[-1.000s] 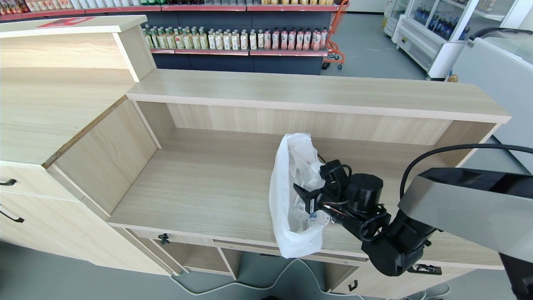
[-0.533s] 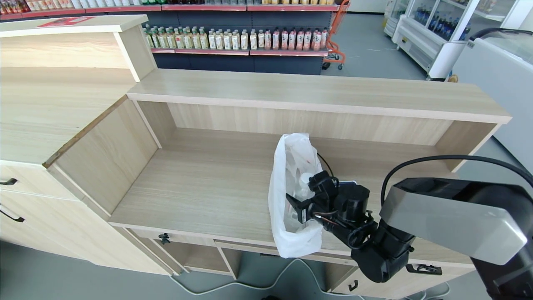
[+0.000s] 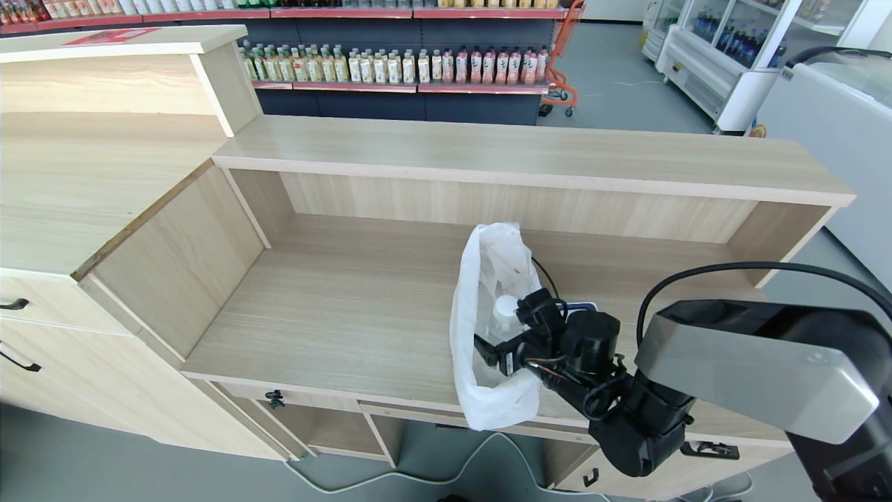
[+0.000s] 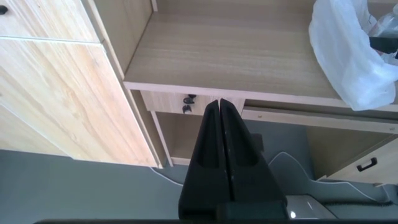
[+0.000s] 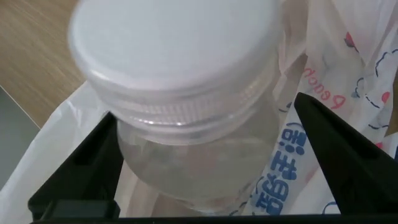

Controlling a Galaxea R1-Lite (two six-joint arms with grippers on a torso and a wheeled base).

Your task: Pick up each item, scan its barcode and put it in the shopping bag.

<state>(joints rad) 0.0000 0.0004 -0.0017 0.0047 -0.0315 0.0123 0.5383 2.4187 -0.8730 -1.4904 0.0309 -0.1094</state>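
Wooden checkout counter (image 3: 348, 314): recessed worktop below raised ledge (image 3: 529, 153). Taller cabinet section (image 3: 104, 188) adjoins at left, black handles (image 3: 14, 305) on front. Key (image 3: 274, 399) in drawer lock under worktop edge. Grey cable (image 3: 418, 477) on floor below. Behind counter: bottle shelf (image 3: 390, 66), orange trolley (image 3: 561, 63), glass-door chiller (image 3: 725, 49).
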